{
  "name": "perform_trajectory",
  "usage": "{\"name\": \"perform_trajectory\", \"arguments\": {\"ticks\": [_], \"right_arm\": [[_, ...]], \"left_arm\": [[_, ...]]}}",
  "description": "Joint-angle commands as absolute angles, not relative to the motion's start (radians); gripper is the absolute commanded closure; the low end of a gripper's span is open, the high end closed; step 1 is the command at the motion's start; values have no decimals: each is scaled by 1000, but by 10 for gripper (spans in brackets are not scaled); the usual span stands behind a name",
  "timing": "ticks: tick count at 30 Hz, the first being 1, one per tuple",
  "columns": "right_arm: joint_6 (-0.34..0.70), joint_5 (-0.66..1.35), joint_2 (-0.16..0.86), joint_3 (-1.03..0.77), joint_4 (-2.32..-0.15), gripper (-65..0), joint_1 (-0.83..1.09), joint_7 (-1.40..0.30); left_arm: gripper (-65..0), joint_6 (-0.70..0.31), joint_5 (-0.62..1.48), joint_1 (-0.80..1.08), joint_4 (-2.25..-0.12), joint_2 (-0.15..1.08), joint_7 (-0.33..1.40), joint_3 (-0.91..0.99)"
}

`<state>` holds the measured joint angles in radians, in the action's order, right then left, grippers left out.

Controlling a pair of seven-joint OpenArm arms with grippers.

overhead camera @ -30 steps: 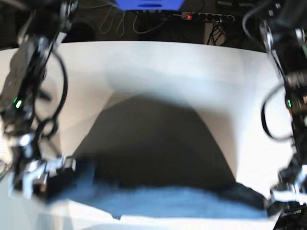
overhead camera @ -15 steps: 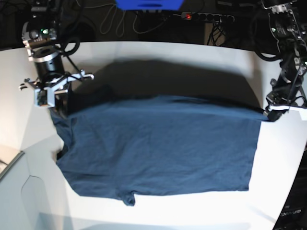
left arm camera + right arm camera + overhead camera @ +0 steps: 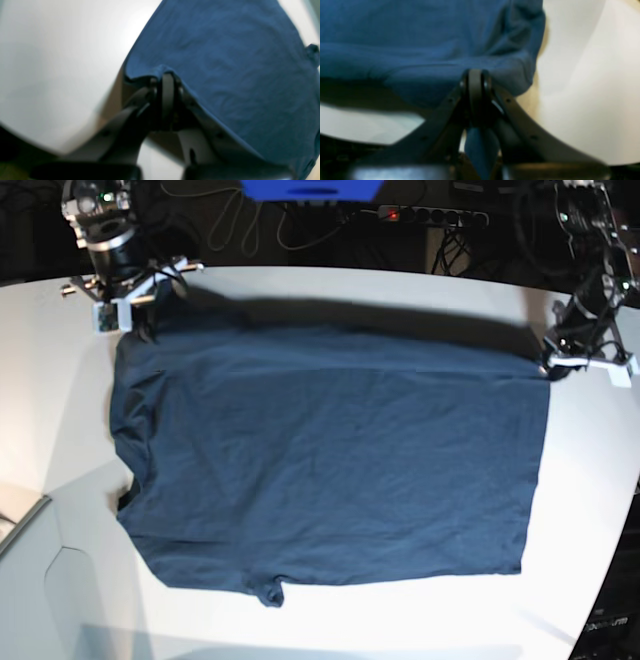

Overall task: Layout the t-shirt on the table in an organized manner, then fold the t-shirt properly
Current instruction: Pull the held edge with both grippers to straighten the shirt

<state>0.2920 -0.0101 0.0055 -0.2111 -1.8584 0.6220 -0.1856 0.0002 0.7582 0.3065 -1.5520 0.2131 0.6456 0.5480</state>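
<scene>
Both my pincers are clamped on the t-shirt (image 3: 330, 460): my left gripper (image 3: 556, 367) pinches one far corner, my right gripper (image 3: 125, 320) pinches the other by the sleeve. Since half a second ago I've pulled that far edge further back, so the shirt now lies spread nearly flat on the white table (image 3: 330, 290), not draped. Wrist views show cloth nipped between the closed jaws of each.

Black curved fingers (image 3: 520, 120) with small screw holes, silver-collared wrists, looping black cables, green indicator light
</scene>
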Motion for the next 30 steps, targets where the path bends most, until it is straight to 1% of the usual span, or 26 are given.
{"name": "perform_trajectory", "arguments": {"ticks": [1,8,11,16,20,28,30], "right_arm": [[288,-1,12,-216,-1877,0,631,-156],[288,-1,8,-216,-1877,0,654,-154],[288,-1,12,-217,-1879,0,667,-147],[288,-2,13,-216,-1877,0,733,-31],[288,-2,12,-216,-1876,0,759,35],[288,-2,13,-214,-1876,0,750,42],[288,-2,13,-213,-1876,0,722,42]], "left_arm": [[0,-5,766,314,-1573,225,627,553],[0,-5,760,395,-1575,226,618,555],[0,-5,760,417,-1575,226,618,599],[0,-7,760,420,-1575,226,627,684],[0,-7,760,418,-1575,226,627,714],[0,-7,760,410,-1575,222,625,710],[0,-7,760,395,-1575,222,624,710]]}}
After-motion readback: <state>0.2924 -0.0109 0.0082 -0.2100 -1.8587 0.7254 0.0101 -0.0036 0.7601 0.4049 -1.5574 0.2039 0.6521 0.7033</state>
